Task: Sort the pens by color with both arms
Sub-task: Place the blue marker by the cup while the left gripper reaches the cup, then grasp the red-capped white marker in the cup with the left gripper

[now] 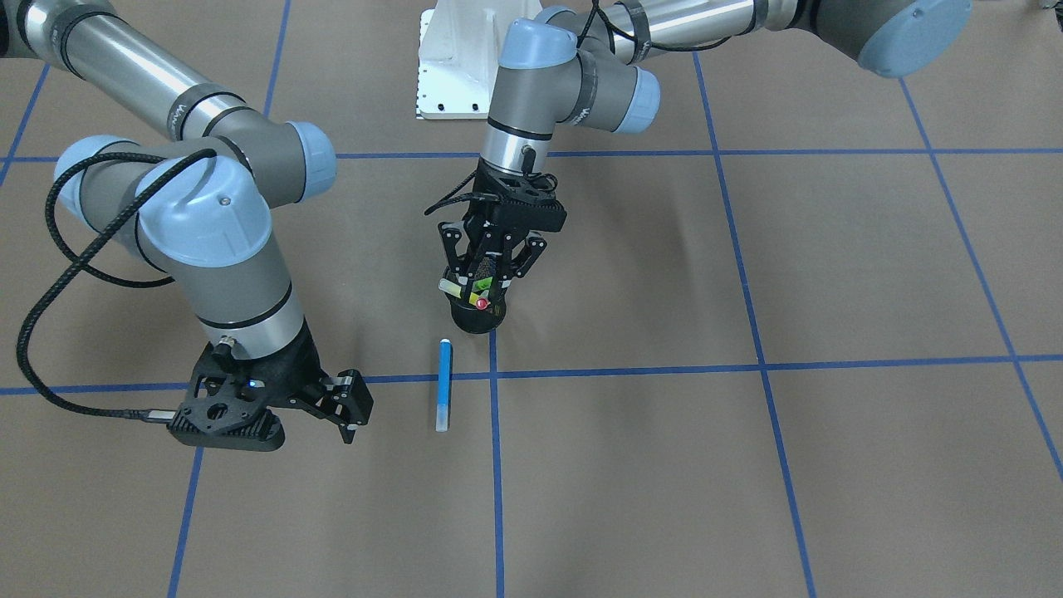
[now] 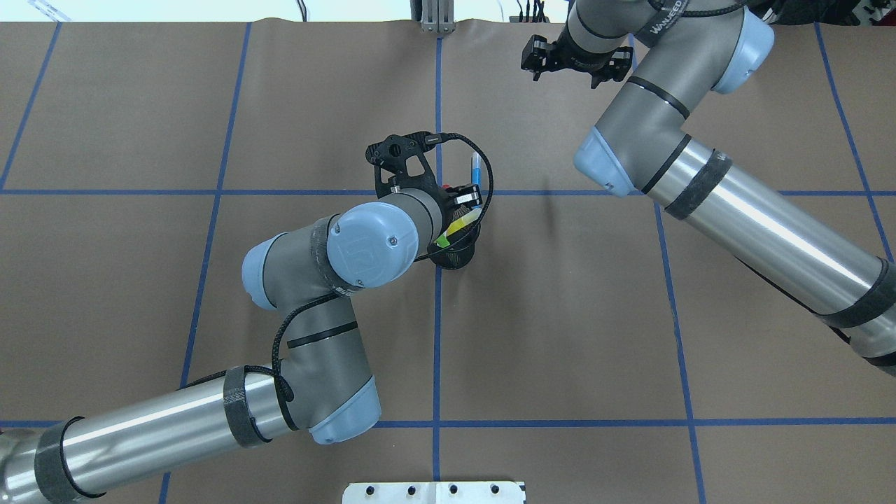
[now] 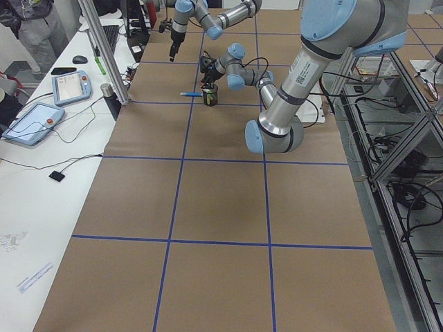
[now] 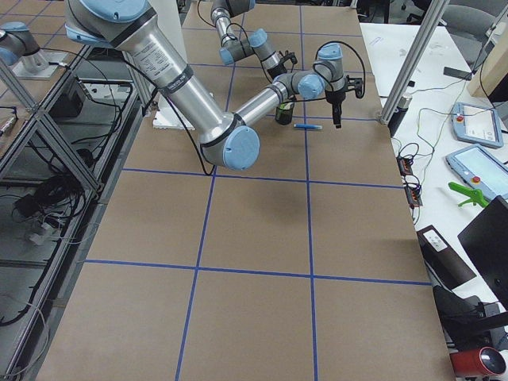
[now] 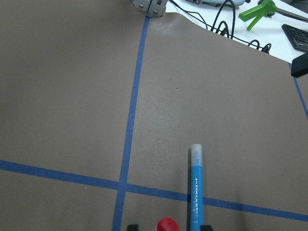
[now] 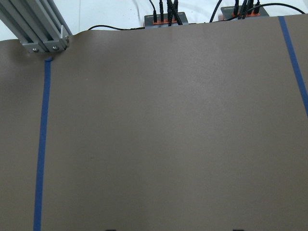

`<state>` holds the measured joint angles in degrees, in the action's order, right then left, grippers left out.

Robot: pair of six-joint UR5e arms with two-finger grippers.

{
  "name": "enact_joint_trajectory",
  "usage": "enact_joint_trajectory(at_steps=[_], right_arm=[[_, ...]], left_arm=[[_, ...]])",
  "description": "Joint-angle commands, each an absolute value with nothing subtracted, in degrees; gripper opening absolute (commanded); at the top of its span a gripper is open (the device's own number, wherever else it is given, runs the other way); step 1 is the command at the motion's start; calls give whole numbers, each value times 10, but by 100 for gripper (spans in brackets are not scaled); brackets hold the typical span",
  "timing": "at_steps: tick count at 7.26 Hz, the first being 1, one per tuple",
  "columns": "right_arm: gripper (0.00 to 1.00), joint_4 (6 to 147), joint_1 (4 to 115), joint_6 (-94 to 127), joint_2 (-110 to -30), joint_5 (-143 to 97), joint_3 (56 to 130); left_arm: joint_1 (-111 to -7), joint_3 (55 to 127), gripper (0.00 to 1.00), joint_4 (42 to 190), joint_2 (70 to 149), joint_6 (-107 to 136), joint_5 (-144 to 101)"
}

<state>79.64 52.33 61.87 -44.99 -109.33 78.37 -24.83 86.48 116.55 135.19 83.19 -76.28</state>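
Observation:
A black mesh cup [image 1: 476,317] stands at mid-table and holds the yellow pen [image 2: 463,224], the green pen [image 2: 443,241] and the red-capped pen [image 1: 482,304]. My left gripper [image 1: 480,289] hangs right over the cup, open, its fingers either side of the red cap [image 5: 167,224]. The blue pen [image 1: 444,384] lies flat on the brown paper just beyond the cup, across a blue tape line. My right gripper [image 1: 355,411] is open and holds nothing. It hovers over bare paper to the side of the blue pen [image 2: 475,171], well apart from it.
Blue tape lines divide the brown paper into squares. The white base pedestal [image 1: 457,58] sits at the robot's edge. An aluminium post [image 6: 43,30] stands at the far edge. A side table with tablets [image 3: 69,86] and cables runs beyond it, where a person [image 3: 34,28] stands.

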Motion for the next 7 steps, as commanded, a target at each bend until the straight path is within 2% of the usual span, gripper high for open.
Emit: enact_joint_trajectory(at_steps=[1, 4, 7], right_arm=[[100, 812, 576, 618, -463, -1179, 790], [100, 889, 603, 607, -463, -1194, 802], [100, 889, 604, 607, -465, -1193, 808]], left_arm=[[-248, 862, 45, 1166, 1352, 829, -751], [-248, 853, 44, 1165, 1352, 828, -731], [-248, 853, 19, 1165, 1356, 828, -729]])
